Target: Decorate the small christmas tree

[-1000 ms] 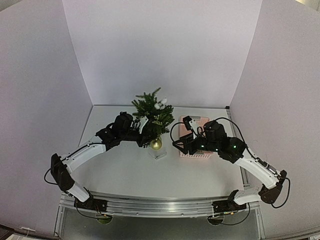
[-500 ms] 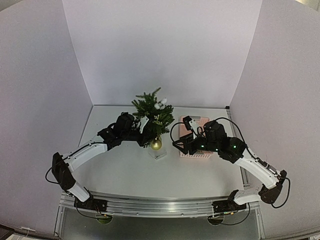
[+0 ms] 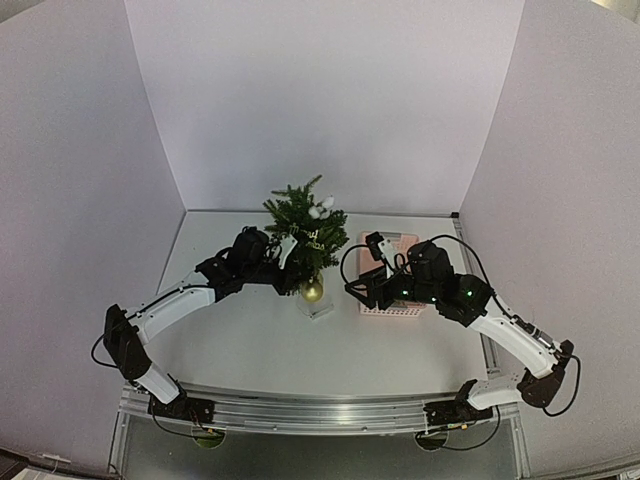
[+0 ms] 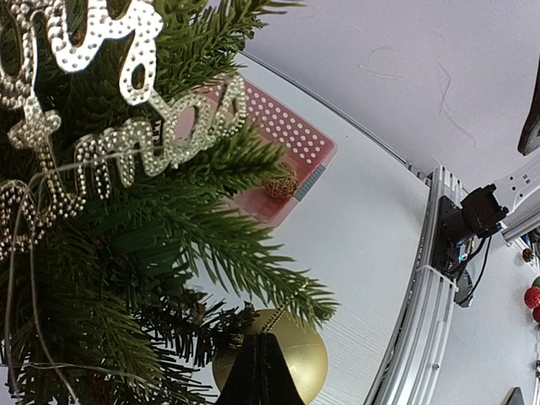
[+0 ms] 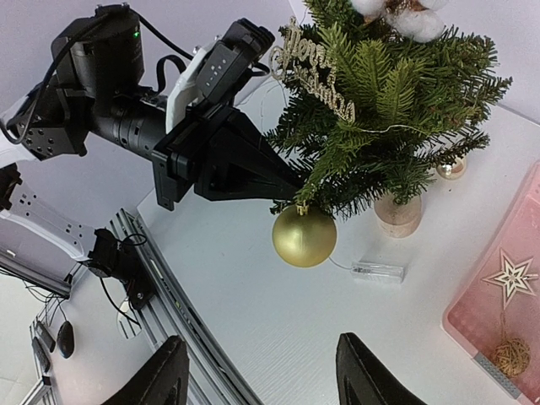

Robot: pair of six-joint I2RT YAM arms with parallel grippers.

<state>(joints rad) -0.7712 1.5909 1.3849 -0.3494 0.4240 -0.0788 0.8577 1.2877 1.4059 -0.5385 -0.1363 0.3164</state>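
The small christmas tree stands at mid-table on a pale round base. It carries a glittery "Merry Christmas" sign and white cotton balls. A gold bauble hangs under a low front branch. My left gripper is shut, its tip at the bauble's cap. In the left wrist view the gold string runs from the shut left gripper up into the needles. My right gripper hovers open above the table, right of the tree, holding nothing.
A pink basket lies right of the tree, with a pale star and a rattan ball inside. A clear battery box with its wire lies by the tree base. A small gold bauble hangs on the tree's far side.
My left arm has edged a little further in toward the tree. The gold bauble and the right arm have not moved.
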